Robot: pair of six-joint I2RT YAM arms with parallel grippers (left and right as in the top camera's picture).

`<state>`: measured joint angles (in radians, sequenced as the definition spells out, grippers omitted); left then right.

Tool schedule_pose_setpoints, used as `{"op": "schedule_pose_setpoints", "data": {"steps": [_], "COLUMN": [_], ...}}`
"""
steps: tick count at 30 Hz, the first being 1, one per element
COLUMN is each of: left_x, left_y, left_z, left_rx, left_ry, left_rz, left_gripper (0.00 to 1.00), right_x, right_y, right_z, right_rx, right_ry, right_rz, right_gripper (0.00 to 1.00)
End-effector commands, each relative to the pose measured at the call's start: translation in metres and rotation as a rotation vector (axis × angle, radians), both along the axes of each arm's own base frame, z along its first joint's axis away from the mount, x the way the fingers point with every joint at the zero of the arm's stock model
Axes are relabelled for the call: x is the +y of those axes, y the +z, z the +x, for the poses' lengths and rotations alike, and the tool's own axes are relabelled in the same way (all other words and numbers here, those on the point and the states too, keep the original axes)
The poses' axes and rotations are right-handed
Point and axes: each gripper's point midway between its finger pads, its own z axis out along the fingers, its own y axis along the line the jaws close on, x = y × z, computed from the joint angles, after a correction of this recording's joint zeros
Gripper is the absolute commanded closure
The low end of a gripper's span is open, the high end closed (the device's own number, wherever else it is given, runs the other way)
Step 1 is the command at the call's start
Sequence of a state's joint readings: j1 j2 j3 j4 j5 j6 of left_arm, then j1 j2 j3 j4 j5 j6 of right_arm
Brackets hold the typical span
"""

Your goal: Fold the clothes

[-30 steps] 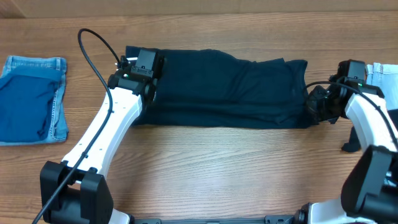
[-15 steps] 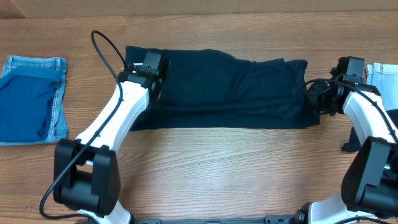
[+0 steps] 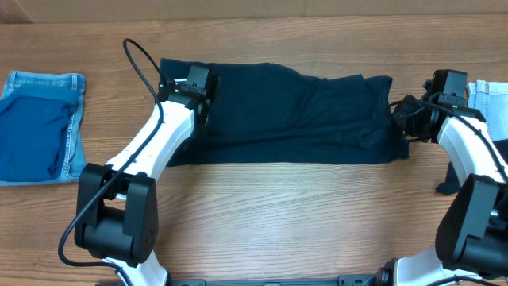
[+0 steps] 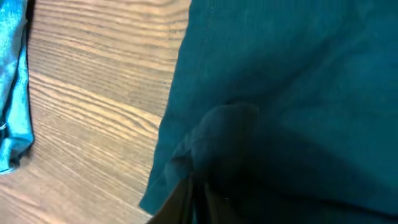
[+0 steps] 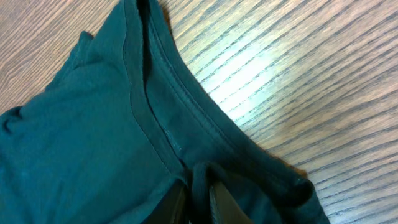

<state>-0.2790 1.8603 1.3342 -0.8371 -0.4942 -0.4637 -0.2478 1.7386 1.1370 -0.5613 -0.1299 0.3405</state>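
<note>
A: The clothes [image 3: 294,111], where are they?

B: One dark garment, stretched as a long band across the far half of the table [image 3: 278,214]. My left tool [image 4: 194,198] is pinching a puckered bit of cloth near its left end. My right tool [image 5: 198,198] is nipping the stitched hem at its right end.

A: How do you finish this step well?

B: I judge it's time to lay the fold down. I'd keep both ends level and lower them together so the band stays taut and flat, then let go and lift straight up so nothing drags.

A: What differs from a second ago?

B: My left tool has slid slightly right and its elbow has swung right. My right tool has moved toward the far corner.
</note>
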Motion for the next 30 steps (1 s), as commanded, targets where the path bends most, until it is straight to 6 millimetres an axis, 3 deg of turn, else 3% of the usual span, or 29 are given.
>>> {"op": "schedule_pose_setpoints", "data": {"steps": [1,4,6,8,11,14,15,17,19,22,24,26,27,30], "left_x": [0.002,0.003,0.011,0.019,0.030,0.026,0.019,0.010,-0.004,-0.033,-0.050,-0.052,-0.051,-0.052], "left_y": [-0.001,0.001,0.009,0.019,0.029,0.022,0.016,0.008,0.004,0.004,0.010,0.018,0.022,0.033], "left_z": [0.008,0.014,0.023,0.040,0.059,0.061,0.054,0.032,0.012,-0.009,-0.007,0.012,0.023,0.046], "left_rx": [-0.026,-0.056,-0.112,-0.204,-0.301,-0.254,-0.191,-0.068,0.035,0.119,0.093,0.004,-0.043,-0.144], "left_ry": [0.018,0.022,0.041,0.072,0.112,0.047,-0.014,-0.085,-0.169,-0.286,-0.314,-0.297,-0.305,-0.329], "left_rz": [0.001,0.009,0.058,0.078,0.055,0.002,-0.020,-0.037,-0.087,-0.247,-0.352,-0.379,-0.366,-0.344], "left_gripper": [0.83,0.83,0.91,0.93,0.65,0.65,0.71,0.85,0.86,0.78,0.64,0.61,0.53,0.41], "right_x": [-0.002,-0.002,-0.002,-0.001,0.000,0.001,0.001,0.000,-0.001,-0.001,-0.001,-0.001,-0.001,0.000], "right_y": [0.003,0.003,0.002,0.000,-0.002,-0.003,-0.003,-0.001,0.000,0.000,0.000,0.000,0.000,0.000], "right_z": [0.005,0.005,0.004,0.000,-0.004,-0.006,-0.006,-0.003,-0.001,0.000,0.000,0.000,0.000,0.000], "right_rx": [-0.012,-0.011,-0.005,0.010,0.029,0.040,0.039,0.026,0.014,0.013,0.012,0.012,0.013,0.012], "right_ry": [-0.007,-0.007,-0.006,-0.006,-0.006,-0.006,-0.002,0.004,0.004,0.004,0.004,0.004,0.004,0.006], "right_rz": [-0.009,-0.009,-0.007,-0.003,0.001,0.004,0.001,-0.005,-0.007,-0.008,-0.008,-0.008,-0.007,-0.005], "right_gripper": [0.87,0.87,0.87,0.87,0.85,0.60,0.44,0.40,0.29,0.29,0.29,0.30,0.30,0.30]}}
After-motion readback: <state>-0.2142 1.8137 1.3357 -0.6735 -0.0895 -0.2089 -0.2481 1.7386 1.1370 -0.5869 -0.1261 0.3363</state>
